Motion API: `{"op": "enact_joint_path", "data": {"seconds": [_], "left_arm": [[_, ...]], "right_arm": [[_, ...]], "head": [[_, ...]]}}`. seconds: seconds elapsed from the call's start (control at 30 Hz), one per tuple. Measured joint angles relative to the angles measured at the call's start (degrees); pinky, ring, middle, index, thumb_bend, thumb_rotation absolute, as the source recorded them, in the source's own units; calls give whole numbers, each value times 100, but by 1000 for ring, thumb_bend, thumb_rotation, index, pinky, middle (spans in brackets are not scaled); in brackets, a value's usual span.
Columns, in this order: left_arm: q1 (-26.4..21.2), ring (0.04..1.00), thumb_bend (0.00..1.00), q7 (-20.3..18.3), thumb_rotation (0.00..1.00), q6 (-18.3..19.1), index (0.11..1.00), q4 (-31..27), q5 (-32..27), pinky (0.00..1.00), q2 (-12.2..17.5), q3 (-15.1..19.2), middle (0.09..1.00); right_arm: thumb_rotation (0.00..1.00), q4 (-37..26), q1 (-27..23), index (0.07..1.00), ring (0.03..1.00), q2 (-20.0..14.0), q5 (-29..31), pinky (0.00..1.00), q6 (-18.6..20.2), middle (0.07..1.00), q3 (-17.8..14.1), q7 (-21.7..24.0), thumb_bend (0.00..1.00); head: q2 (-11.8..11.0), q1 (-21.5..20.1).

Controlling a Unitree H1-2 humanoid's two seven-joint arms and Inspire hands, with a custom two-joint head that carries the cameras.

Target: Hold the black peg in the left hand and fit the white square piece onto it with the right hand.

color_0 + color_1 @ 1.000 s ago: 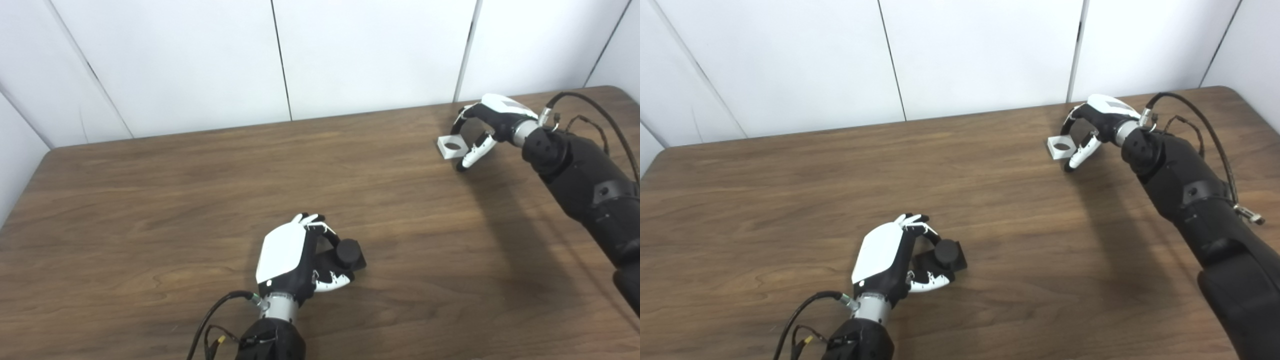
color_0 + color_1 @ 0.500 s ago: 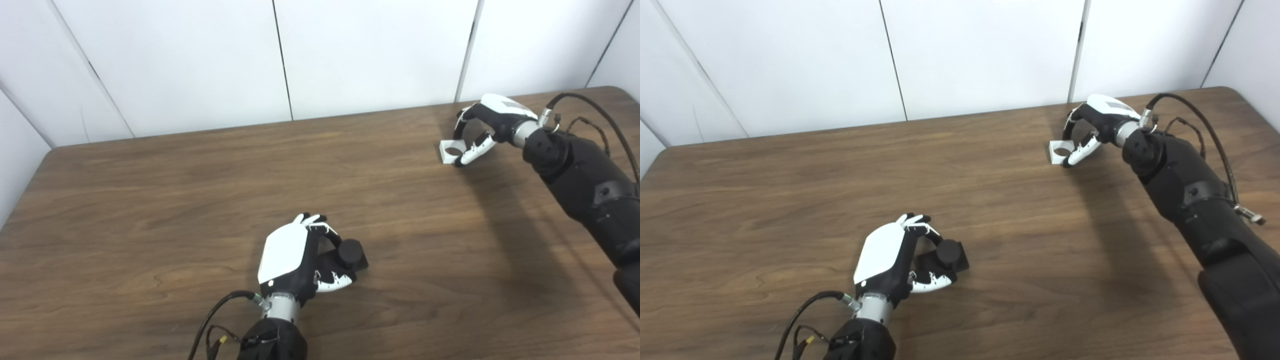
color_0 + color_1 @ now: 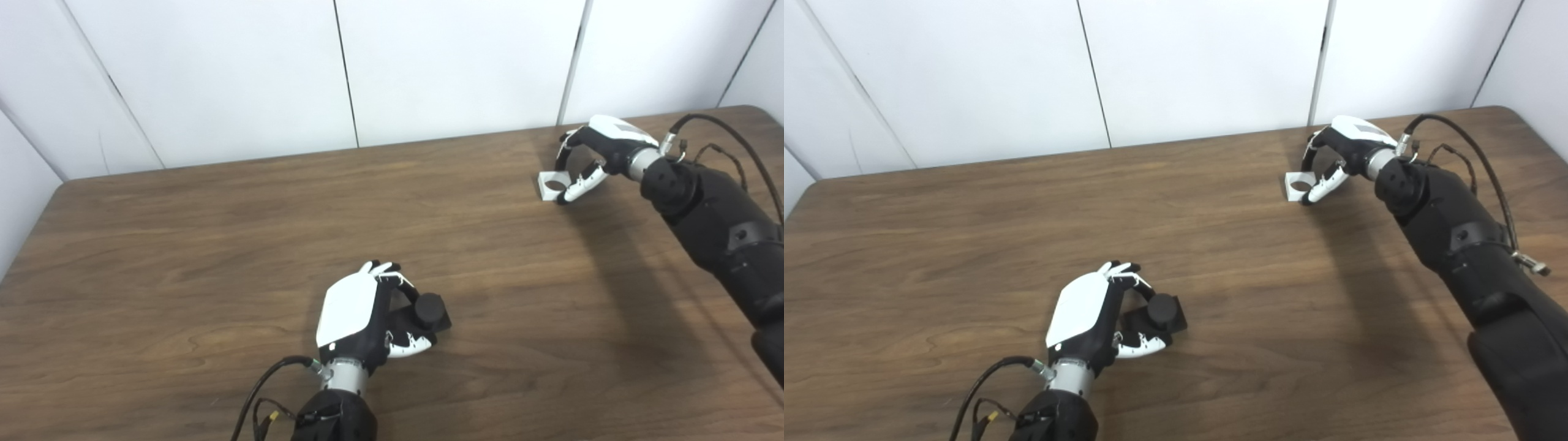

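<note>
Low in the centre of the frame, the left hand (image 3: 355, 315) had its fingers curled around the black peg (image 3: 427, 309), whose square base sat on the wooden table (image 3: 184, 245) with the round post pointing up. That grip probably served to steady the peg as an upright target for the piece to drop onto. In the upper right of the frame, well apart from the peg, the right hand (image 3: 588, 162) was closed on the white square piece (image 3: 551, 184) — fingers arching over it from behind, thumb pressing its near side. The piece lay at the leftmost reach of that hand, just beyond the fingertips' curl, its round hole facing up and uncovered. Whether it rested on the tabletop or was already lifted slightly could not be told. Holding it by the edges likely kept the hole clear for the post. The fitting itself was not yet done — the piece had the whole stretch of table to cross toward the lower centre.
</note>
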Motion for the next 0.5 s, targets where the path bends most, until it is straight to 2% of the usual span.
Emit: {"op": "enact_joint_path", "data": {"seconds": [0.13,0.5], "left_arm": [[4,946,501,0,74,0,489,0,-1,818,-7,3,868],[5,937,501,-1,76,0,490,1,2,827,-14,3,865]], "right_arm": [[140,0,25,489,965,0,13,880,-7,900,-5,-84,524],[138,3,58,488,949,0,13,857,-105,876,-4,-204,524]], "head": [[0,0],[0,0]]}}
